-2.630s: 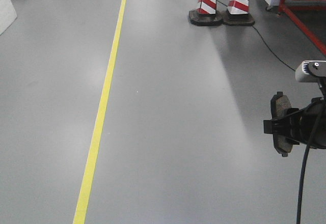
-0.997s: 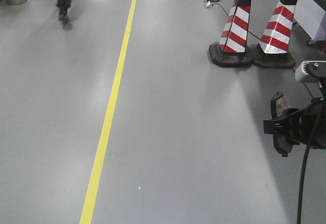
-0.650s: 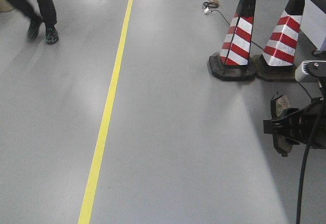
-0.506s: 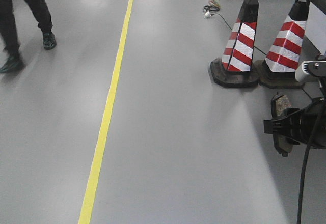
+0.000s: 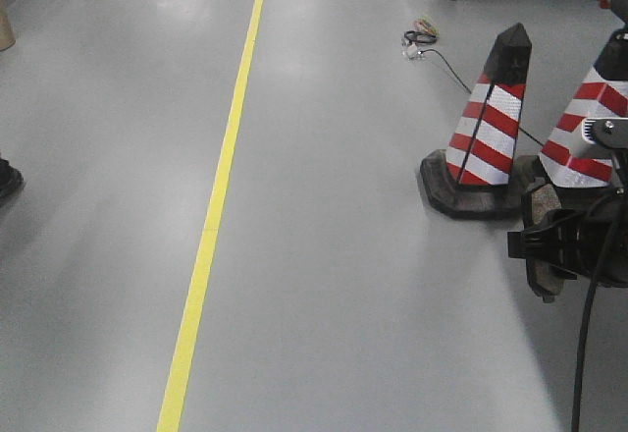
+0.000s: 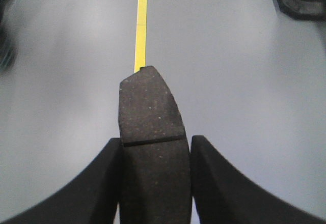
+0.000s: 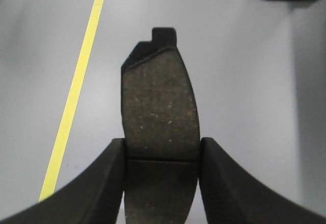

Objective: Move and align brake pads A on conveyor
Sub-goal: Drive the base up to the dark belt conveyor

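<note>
In the left wrist view, my left gripper (image 6: 155,142) is shut on a dark grey-brown brake pad (image 6: 152,112). Its groove lies level with the fingertips, and it hangs over grey floor. My right gripper (image 7: 161,145) is shut on a second brake pad (image 7: 160,104), whose backing-plate tab points away from me. The front view shows that right gripper (image 5: 522,244) at the right edge, holding its brake pad (image 5: 541,202) upright. The left gripper is outside the front view. The conveyor is out of view.
A yellow floor line (image 5: 221,187) runs away from me left of centre. Two red-and-white cones (image 5: 488,128) (image 5: 597,133) stand on black bases just beyond the right gripper. A cable (image 5: 437,47) trails behind them. A person's shoe (image 5: 5,179) shows at the left edge.
The floor view has shifted: the cones have slid down and right, closer to the right gripper. The walking person has almost left the frame on the left. Both grippers still hold their pads.
</note>
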Controlling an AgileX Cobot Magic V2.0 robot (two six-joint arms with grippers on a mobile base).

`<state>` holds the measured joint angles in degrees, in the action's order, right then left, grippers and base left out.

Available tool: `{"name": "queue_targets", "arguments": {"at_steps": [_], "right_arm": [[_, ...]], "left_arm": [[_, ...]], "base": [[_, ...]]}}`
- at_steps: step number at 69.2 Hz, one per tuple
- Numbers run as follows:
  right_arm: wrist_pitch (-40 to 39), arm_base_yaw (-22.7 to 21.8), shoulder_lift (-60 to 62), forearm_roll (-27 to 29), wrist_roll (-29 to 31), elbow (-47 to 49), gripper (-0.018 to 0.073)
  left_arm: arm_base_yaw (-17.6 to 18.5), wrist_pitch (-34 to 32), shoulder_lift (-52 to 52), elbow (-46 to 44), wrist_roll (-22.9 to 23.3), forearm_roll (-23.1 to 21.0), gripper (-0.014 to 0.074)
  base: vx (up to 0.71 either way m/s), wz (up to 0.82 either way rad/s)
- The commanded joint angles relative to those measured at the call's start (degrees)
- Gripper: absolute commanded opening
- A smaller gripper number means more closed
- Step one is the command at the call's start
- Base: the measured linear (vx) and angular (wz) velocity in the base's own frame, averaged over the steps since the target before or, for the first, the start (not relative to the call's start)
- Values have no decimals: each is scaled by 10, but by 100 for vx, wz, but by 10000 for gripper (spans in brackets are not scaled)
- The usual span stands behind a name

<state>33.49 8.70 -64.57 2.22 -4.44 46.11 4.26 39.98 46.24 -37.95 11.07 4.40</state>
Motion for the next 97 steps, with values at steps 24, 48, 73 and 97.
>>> {"name": "queue_targets", "arguments": {"at_steps": [24, 48, 73, 97], "right_arm": [[-42, -1, 14, -1, 7, 17, 67], [-42, -1, 14, -1, 7, 17, 67], [-42, -1, 14, -1, 7, 17, 67], [-42, -1, 14, -1, 7, 17, 67]], "left_arm": [[4, -44, -3, -15, 1, 2, 163], [4, -44, -3, -15, 1, 2, 163], [4, -44, -3, -15, 1, 2, 163], [4, -44, -3, -15, 1, 2, 163]], "base": [[55, 1], [52, -1], [50, -2], [45, -9]]}}
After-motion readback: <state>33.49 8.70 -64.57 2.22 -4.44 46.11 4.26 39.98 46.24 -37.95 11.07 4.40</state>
